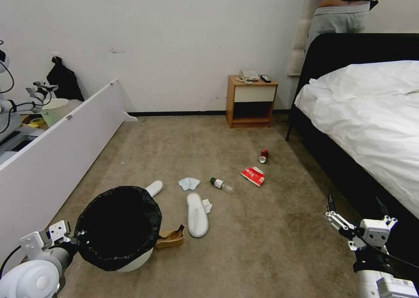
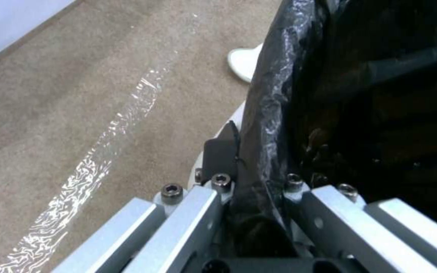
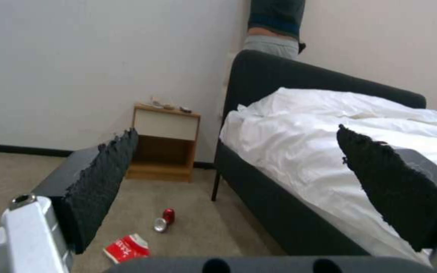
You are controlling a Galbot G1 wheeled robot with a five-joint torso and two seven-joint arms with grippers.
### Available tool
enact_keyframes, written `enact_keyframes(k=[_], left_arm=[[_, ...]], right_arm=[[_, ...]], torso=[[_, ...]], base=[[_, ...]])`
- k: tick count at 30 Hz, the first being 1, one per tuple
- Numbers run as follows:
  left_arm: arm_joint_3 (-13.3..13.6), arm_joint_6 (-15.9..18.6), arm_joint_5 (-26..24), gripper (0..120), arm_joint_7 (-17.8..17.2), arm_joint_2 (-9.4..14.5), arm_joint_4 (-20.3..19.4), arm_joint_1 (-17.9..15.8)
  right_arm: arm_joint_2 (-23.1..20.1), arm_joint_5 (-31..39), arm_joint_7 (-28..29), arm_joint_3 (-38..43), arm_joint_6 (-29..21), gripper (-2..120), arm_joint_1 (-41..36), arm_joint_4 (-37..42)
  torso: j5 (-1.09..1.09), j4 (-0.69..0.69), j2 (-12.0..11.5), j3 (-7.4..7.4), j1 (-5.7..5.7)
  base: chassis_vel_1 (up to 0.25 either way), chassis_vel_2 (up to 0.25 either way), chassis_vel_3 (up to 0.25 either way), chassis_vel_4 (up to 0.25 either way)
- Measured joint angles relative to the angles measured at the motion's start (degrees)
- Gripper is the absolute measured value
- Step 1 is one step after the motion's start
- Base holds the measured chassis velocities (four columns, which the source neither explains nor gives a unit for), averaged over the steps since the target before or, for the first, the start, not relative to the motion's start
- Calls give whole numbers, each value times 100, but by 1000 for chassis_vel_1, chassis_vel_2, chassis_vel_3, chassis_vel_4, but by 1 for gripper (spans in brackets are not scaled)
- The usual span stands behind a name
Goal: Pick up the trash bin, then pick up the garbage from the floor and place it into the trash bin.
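Left gripper (image 1: 72, 241): mine, low at 7 o'clock in the head view, pinching the trash bin's (image 1: 118, 228) bagged rim; the left wrist view shows one finger (image 2: 218, 155) outside the wall and the other inside the black bag (image 2: 330, 94).
Trash bin: white body, black bag folded over the rim, mouth tilted toward me; whether its base touches the carpet (image 1: 270, 245) I cannot tell.
Bin contents: interior reads as dark bag; I can make out nothing inside.
Right gripper (image 1: 355, 210): mine, at 4 o'clock, fingers spread wide and holding nothing; the right wrist view shows both black pads (image 3: 102, 178) far apart, pointing toward the bed (image 3: 330, 151) and nightstand (image 3: 165, 148).
Left arm pose: reaching in low from the lower corner, wrist level with the bin's rim.
Right arm pose: raised above the carpet beside the bed's dark frame.
Cardboard scrap (image 1: 171, 237): on the floor, touching the bin's side at 3 o'clock of it.
Slippers: one (image 1: 197, 214) lies lengthwise just beyond the cardboard; the other (image 1: 154, 188) pokes out behind the bin at 1 o'clock.
Tissues: one (image 1: 189, 183) near the far slipper, one (image 1: 207, 205) against the near slipper's edge.
Bottle (image 1: 221, 185): lying on its side, green cap, mid-floor.
Red packet (image 1: 253, 176): flat on the carpet, at 2 o'clock of the bottle.
Red can (image 1: 263, 155): on its side, farther toward the nightstand.
Pale bucket (image 1: 54, 110): at 9 o'clock, behind the white board (image 1: 61, 145).
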Motion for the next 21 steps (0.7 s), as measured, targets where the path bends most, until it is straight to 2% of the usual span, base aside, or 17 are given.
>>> enact_keyframes(k=[21], left_arm=[[26,0,211,2,55,-55,26,-6]], right_arm=[[-2,7,5,13,11,100,34,-45]], torso=[[0,0,0,0,0]], base=[[0,0,0,0]])
